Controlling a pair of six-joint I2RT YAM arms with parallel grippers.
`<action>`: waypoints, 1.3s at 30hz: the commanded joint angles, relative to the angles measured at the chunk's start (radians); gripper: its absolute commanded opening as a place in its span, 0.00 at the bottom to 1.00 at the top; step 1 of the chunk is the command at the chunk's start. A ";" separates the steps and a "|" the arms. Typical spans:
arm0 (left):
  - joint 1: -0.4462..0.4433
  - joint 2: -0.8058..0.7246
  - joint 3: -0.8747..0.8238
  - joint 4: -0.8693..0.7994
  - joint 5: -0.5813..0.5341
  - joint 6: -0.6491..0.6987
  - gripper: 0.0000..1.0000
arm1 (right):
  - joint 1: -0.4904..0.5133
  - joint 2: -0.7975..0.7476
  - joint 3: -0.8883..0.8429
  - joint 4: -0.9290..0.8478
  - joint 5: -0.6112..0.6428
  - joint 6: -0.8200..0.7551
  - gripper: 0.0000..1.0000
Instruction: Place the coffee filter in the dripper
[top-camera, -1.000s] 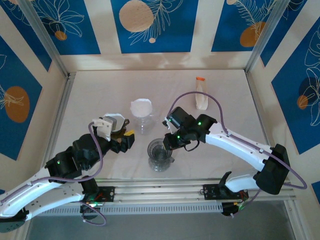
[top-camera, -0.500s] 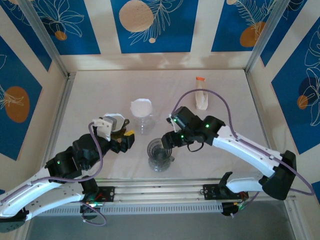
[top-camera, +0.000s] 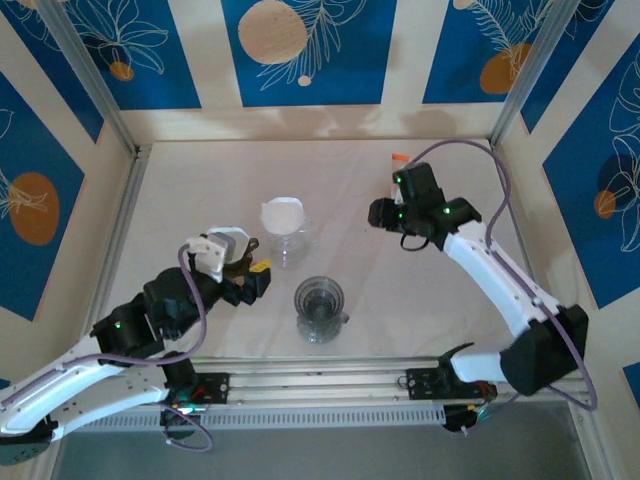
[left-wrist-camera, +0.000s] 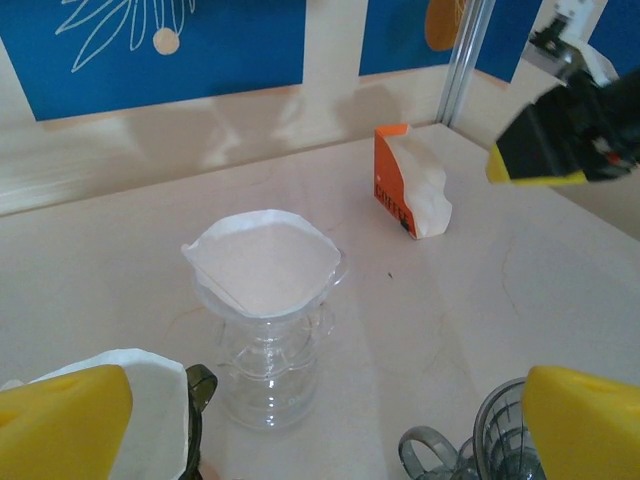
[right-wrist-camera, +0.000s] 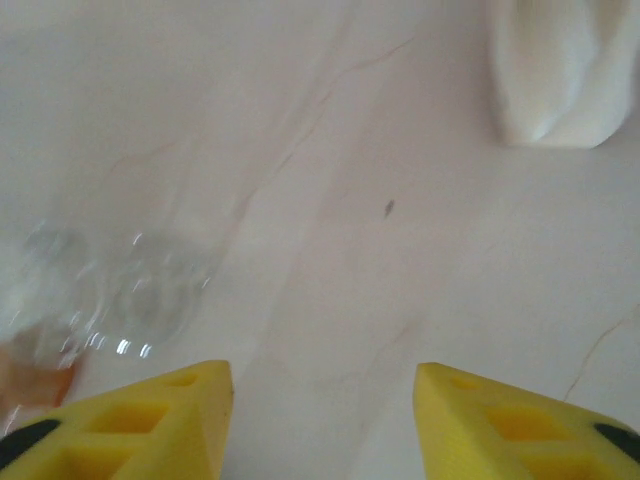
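The right gripper (top-camera: 380, 213) has been swung from the middle of the tabletop (top-camera: 200, 190) toward the orange-and-white filter pack (left-wrist-camera: 410, 195), jaws parted and empty. The white paper coffee filter (left-wrist-camera: 265, 270) is seen seated in the clear glass dripper (left-wrist-camera: 268, 370). The left gripper (left-wrist-camera: 325, 430) is held with jaws wide apart. Placement in the grey glass dripper is not yet done.

The paper coffee filter (left-wrist-camera: 265, 272) is white, the glass dripper (left-wrist-camera: 268, 378) clear, the wall panels (top-camera: 340, 85) blue with white leaves.

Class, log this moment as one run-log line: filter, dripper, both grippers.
filter: seated in clear dripper | left gripper: open | right gripper: open, near filter pack
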 joint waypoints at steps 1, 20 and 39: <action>0.008 0.053 0.048 -0.029 0.019 0.021 1.00 | -0.064 0.101 0.071 0.069 0.054 -0.048 0.46; 0.023 0.112 0.071 -0.072 0.007 0.010 0.97 | -0.167 0.587 0.476 -0.005 0.270 -0.224 0.28; 0.030 0.099 0.062 -0.073 0.003 0.012 0.98 | -0.170 0.725 0.600 -0.041 0.332 -0.307 0.26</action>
